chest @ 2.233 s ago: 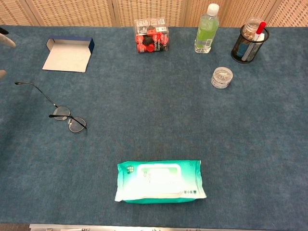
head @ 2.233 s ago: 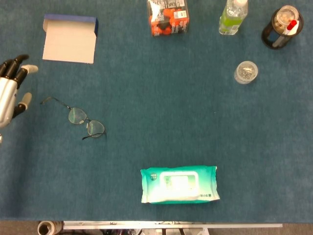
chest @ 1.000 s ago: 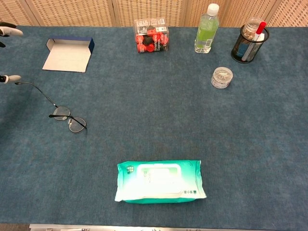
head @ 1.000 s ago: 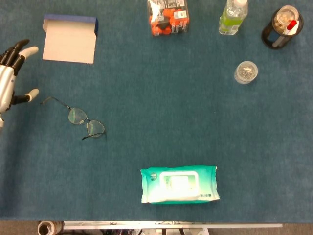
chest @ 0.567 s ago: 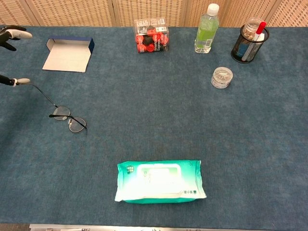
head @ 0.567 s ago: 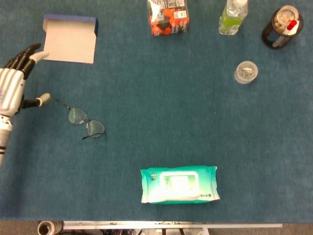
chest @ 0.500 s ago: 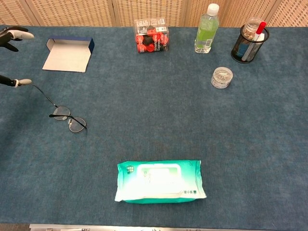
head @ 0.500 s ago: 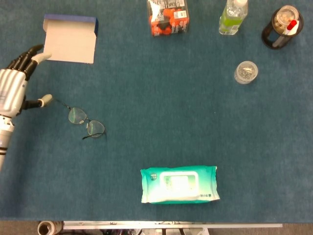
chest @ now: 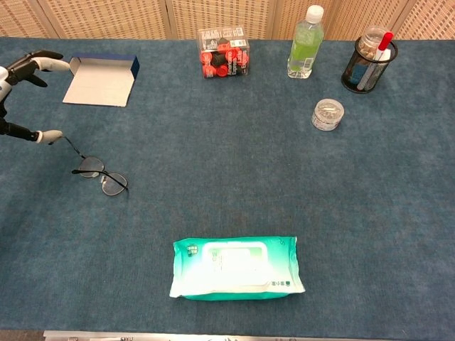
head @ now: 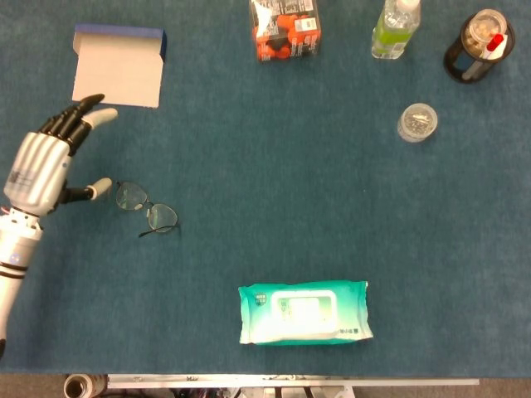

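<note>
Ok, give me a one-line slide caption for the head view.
Left robot hand, fingers spread, beside wire-rimmed glasses on a blue table, near an open box.

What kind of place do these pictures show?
Probably an office or lab desk: a blue felt-covered table with a mesh pen holder, eyeglasses and a wet-wipes pack; woven screen panels stand behind.

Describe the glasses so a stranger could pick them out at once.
Look at the left side of the blue table, below the open white box. Just right of the left hand lie the glasses, the only thin wire-framed thing there, with two round lenses.
</note>
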